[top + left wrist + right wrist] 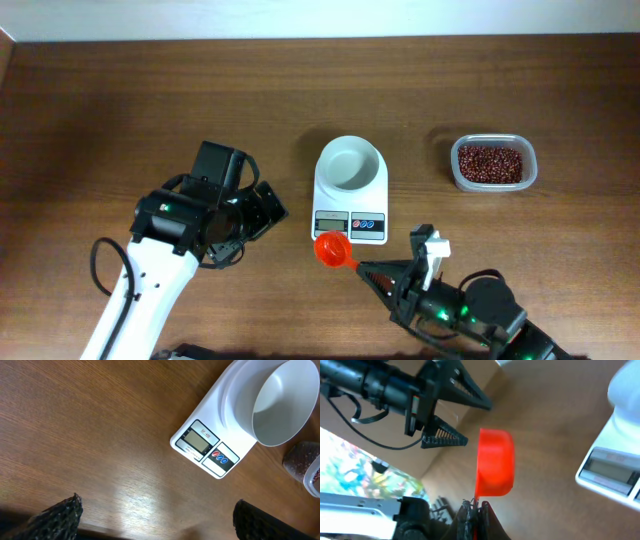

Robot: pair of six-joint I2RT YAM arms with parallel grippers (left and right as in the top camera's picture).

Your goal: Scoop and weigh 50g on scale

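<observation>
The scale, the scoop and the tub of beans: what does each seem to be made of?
The scale: probably moulded plastic, smooth white, with a soft sheen. The scoop: likely plastic, glossy orange-red, with bright highlights. The tub: clear plastic, it seems; the beans show through its wall.

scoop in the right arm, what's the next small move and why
Probably swing the right gripper, shut on the handle of the scoop, across to the tub of beans and dip in. The scoop looks empty, and so does the bowl on the scale, so there is nothing to weigh yet.
</observation>
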